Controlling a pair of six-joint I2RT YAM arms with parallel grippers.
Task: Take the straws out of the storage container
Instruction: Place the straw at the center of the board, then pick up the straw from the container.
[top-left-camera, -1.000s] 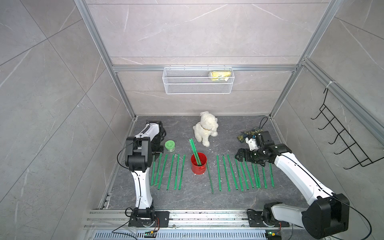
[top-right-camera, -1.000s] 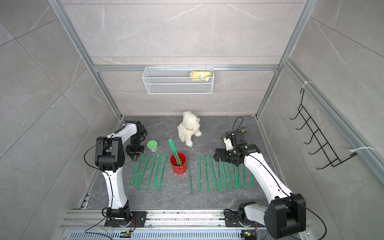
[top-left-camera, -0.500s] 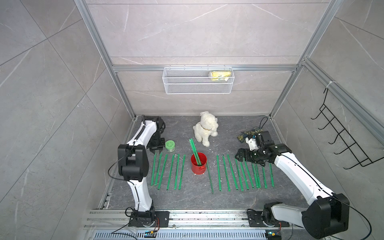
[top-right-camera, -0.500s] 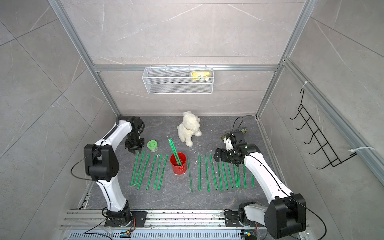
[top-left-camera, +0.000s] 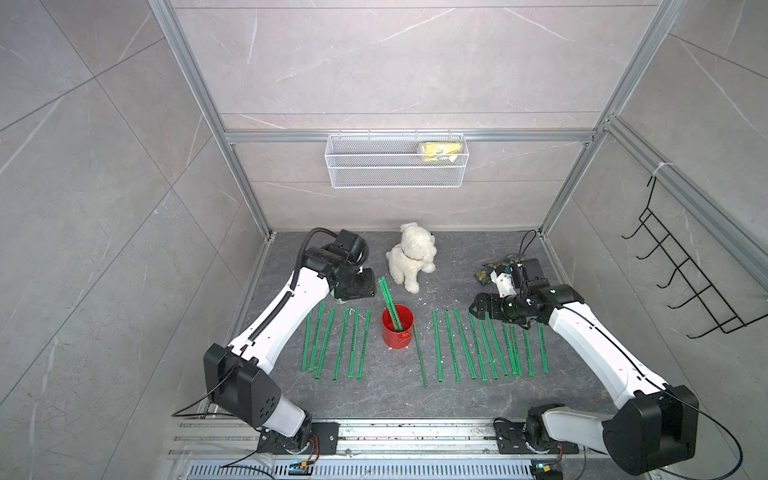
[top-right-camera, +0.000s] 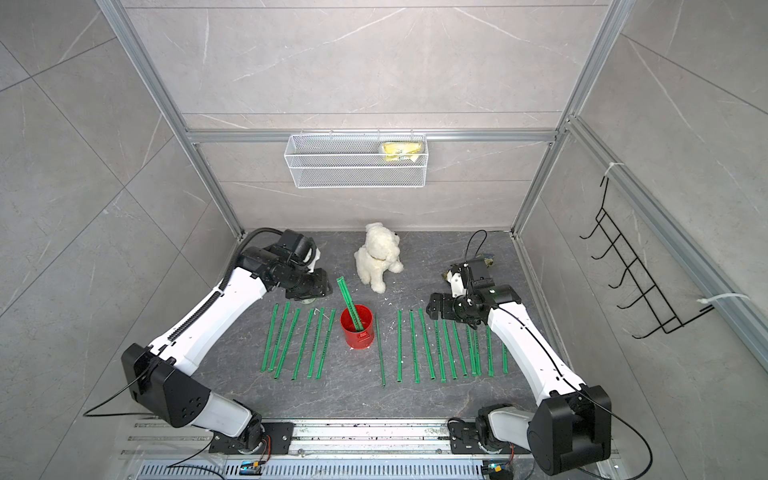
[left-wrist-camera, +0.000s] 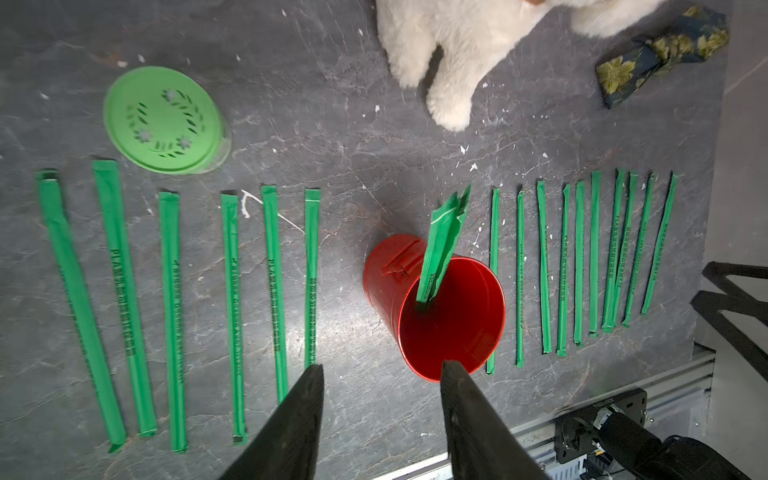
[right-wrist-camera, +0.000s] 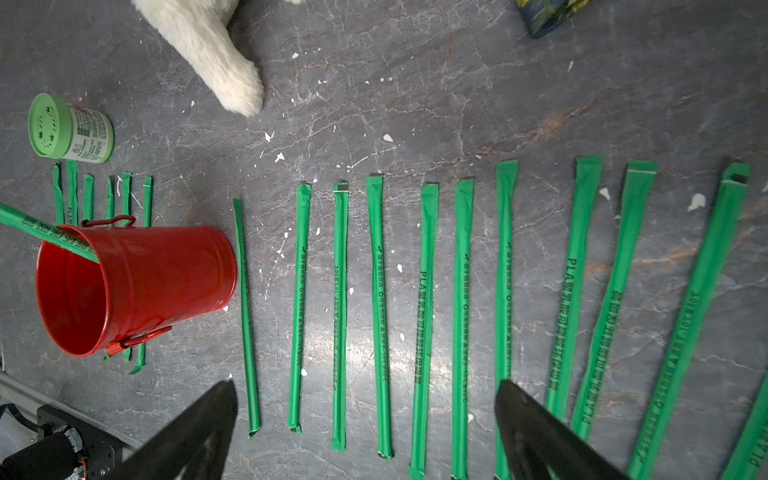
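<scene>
Now the left gripper (left-wrist-camera: 381, 365) has swung inward at the far end of the left-hand row and its jaws have spread apart, empty, with the red can (left-wrist-camera: 453, 316) just ahead of its fingertips. Green straws (left-wrist-camera: 442, 241) lean in the can, and the rest lie flat either side, some beneath the wide-open, empty right gripper (right-wrist-camera: 368, 383). Their dark print reads "PLA".

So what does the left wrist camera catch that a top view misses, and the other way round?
Only the left wrist view: the flower pattern on the green jar lid, seen close up. Only a top view: the wire basket on the back wall, the wall hooks and the whole plush dog. Both: the red can with straws standing in it, and more laid in rows on either side.
</scene>
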